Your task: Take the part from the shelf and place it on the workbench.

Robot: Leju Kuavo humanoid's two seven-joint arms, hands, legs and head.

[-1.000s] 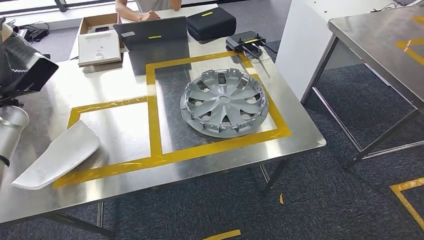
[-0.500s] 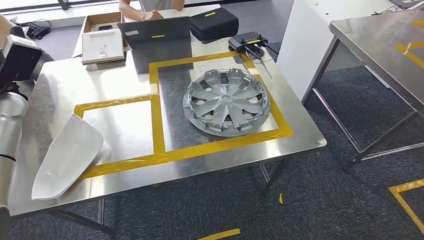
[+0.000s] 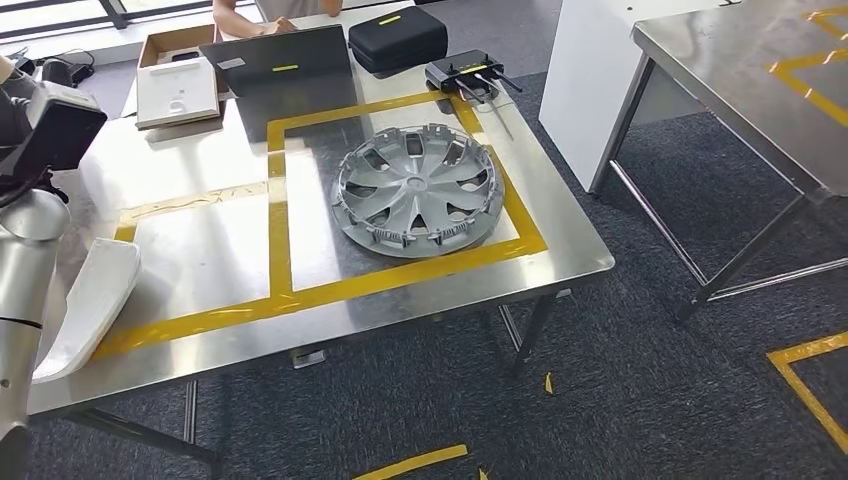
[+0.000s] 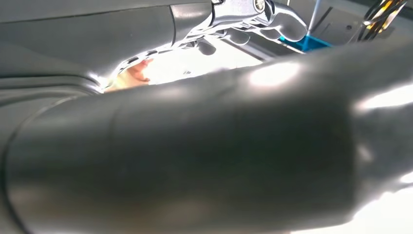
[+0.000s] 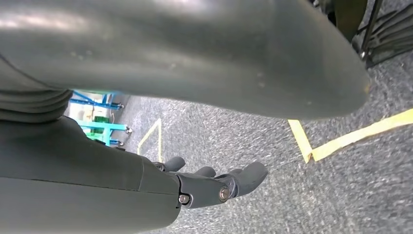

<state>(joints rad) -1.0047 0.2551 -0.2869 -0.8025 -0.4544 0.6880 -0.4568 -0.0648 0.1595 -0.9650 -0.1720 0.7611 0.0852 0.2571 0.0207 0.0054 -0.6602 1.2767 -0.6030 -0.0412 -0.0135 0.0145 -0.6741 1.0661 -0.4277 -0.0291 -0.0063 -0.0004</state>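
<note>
A grey hubcap [image 3: 418, 190] lies flat on the steel workbench [image 3: 560, 255], inside the right box of yellow tape [image 3: 390, 280]. A white curved part [image 3: 90, 300] lies across the tape at the bench's left edge, partly behind my silver left arm [image 3: 20, 280]. Of my left hand [image 4: 243, 12] I see a few silver fingers past a blurred dark mass, and I cannot tell whether they hold anything. My right hand [image 5: 214, 183] hangs over the grey carpet, its fingers stretched out with nothing in them.
At the bench's far end are a laptop [image 3: 280, 65], a black case [image 3: 397, 38], a white box [image 3: 178, 92] and a black device [image 3: 462, 72], with a person [image 3: 270, 12] behind. A white cabinet [image 3: 590, 70] and a second steel table [image 3: 740, 60] stand to the right.
The whole picture has shifted, so the camera has moved. The bench and its things now sit further left, and the white part is closer to the picture's left edge beside my arm.
</note>
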